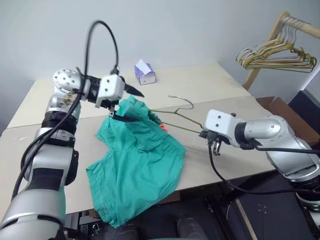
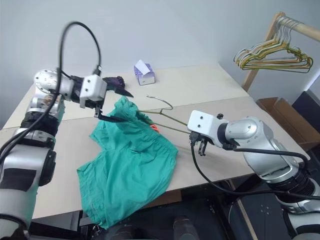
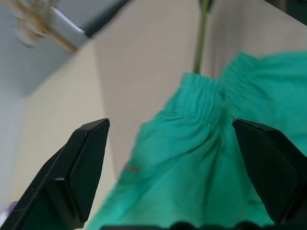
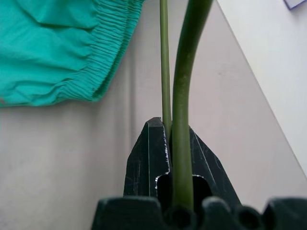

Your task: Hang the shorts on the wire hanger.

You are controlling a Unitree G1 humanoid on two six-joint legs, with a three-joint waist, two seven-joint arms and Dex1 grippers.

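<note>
Threading step: right gripper (image 1: 206, 134) fingers clamped on wire hanger (image 1: 176, 111), partly inside shorts (image 1: 137, 160). Left gripper (image 1: 126, 103) fingers apart at waistband, frame centre. Next: grip waistband.

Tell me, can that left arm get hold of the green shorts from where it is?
Probably yes. The left gripper stands open right over the raised waistband of the shorts, with nothing between them; the right gripper holds the wire hanger off to the side.
</note>
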